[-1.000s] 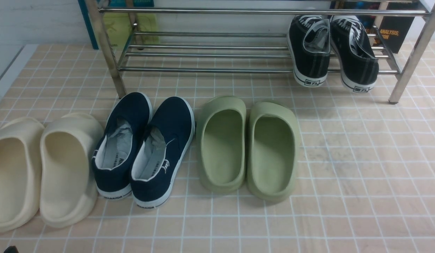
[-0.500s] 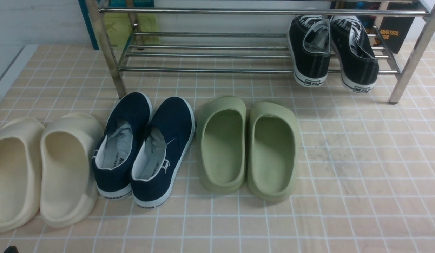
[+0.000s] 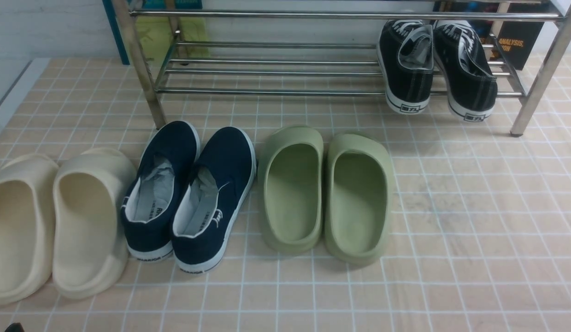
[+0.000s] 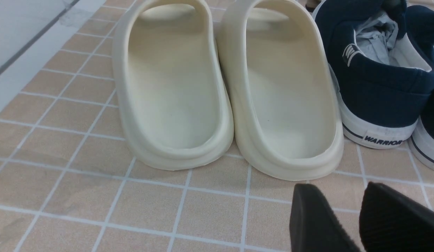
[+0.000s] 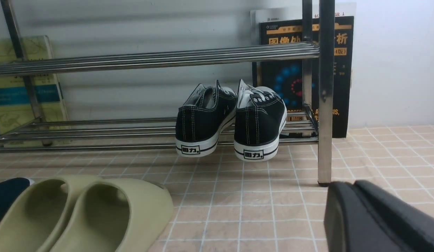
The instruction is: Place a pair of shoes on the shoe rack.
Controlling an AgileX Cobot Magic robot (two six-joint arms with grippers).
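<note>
On the lower shelf of the shoe rack (image 3: 276,74), at its right end, the pair of shoes (image 3: 435,67) sat side by side, toes pointing to the far wall and heels hanging a little over the near bar. Both looked settled on the bars, touching nothing but the rack and perhaps each other. Judged from that, the task appeared essentially done, with only the arms left to pull clear.

Behind the rack, books (image 5: 297,70) leaned against the wall. On the tiled floor (image 3: 474,230) in front of the rack, the green slippers (image 3: 326,193) lay near the middle, the navy slip-ons (image 3: 188,193) just left of them, and the cream slippers (image 3: 55,221) at the far left, all well apart from the black pair.

The right gripper (image 5: 357,203) hung low over the floor, well out in front of the rack and away from the shoes; its jaws looked pressed together with no gap, holding nothing. The left gripper (image 4: 339,217) hovered by the heels of the cream slippers, its jaws spread and empty.
</note>
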